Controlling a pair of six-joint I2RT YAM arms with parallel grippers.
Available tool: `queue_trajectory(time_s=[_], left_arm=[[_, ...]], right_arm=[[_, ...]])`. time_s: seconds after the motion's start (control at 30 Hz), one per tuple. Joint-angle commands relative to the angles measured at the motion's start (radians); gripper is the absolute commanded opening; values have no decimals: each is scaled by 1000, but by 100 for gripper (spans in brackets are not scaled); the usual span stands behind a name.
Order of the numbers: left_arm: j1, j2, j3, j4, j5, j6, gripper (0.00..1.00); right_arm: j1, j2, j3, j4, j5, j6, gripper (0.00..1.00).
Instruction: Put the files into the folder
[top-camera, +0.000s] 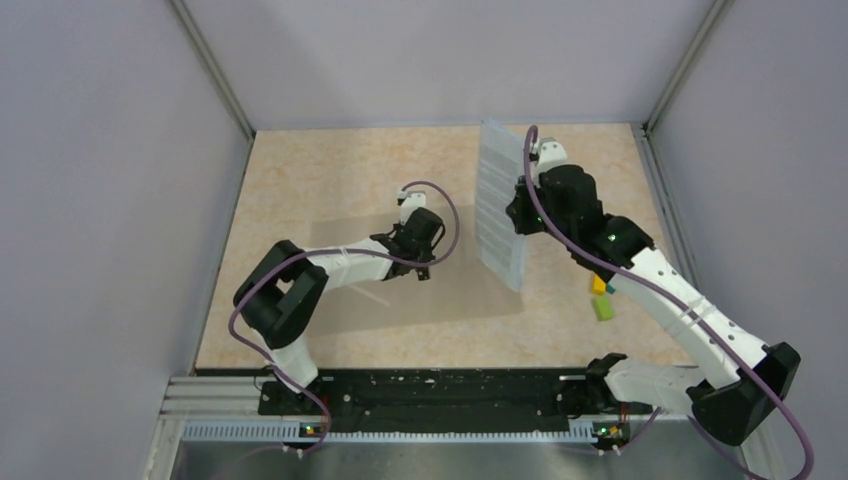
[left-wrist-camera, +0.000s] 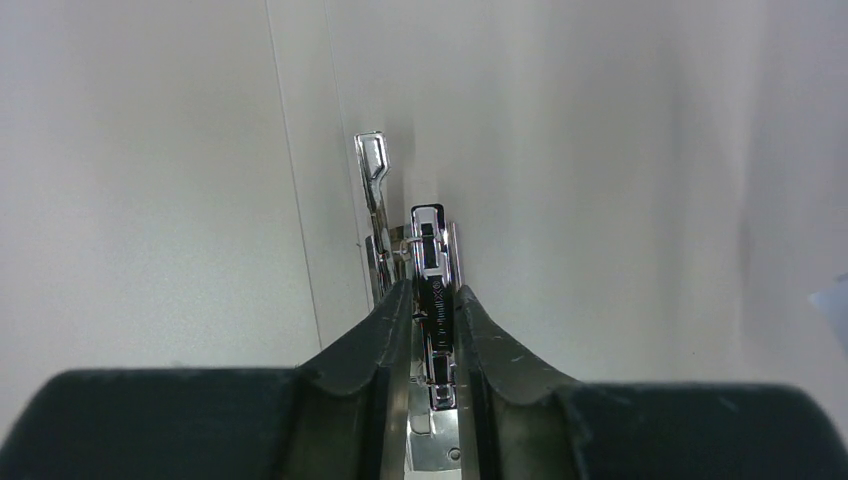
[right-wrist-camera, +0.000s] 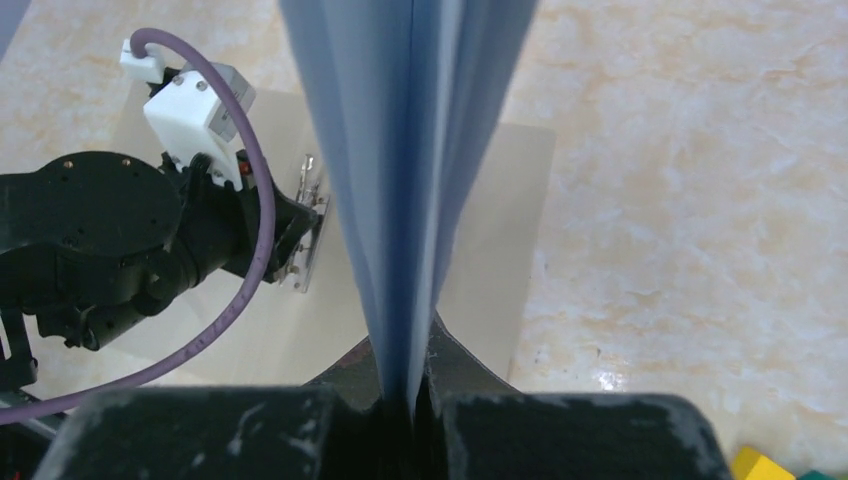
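The folder (top-camera: 470, 300) lies open and flat on the tabletop, its pale inner face up; it also shows in the right wrist view (right-wrist-camera: 500, 230). A metal clip (left-wrist-camera: 430, 250) sits on its inner face. My left gripper (top-camera: 418, 266) is slightly open around that clip's dark bar, also seen from the left wrist (left-wrist-camera: 433, 300). My right gripper (top-camera: 520, 207) is shut on the files (top-camera: 500, 205), a stack of white sheets held upright on edge above the folder's right part. In the right wrist view the files (right-wrist-camera: 410, 150) rise from between the closed fingers (right-wrist-camera: 410, 390).
Small green and yellow blocks (top-camera: 601, 298) lie on the table under the right arm; they show at the right wrist view's lower right corner (right-wrist-camera: 765, 465). Grey walls enclose the beige marbled tabletop (top-camera: 330, 170) on three sides.
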Motion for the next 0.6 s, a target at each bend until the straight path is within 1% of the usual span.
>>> queue_trajectory(time_s=[0.0, 0.03, 0.1, 0.3, 0.43, 0.57], left_arm=[[22, -66, 8, 13, 99, 47, 26], [28, -74, 8, 15, 114, 51, 32], [38, -84, 9, 18, 138, 59, 40], [56, -111, 27, 2, 184, 82, 56], [87, -165, 12, -19, 182, 55, 58], [178, -256, -61, -3, 196, 12, 58]], right_arm=[[-9, 24, 79, 23, -73, 17, 0], [-8, 28, 88, 12, -68, 13, 0], [-9, 34, 100, -5, -62, 7, 0], [-9, 40, 107, -29, -82, 0, 0], [-9, 49, 120, -31, -160, 11, 0], [22, 85, 162, -41, -277, 33, 0]])
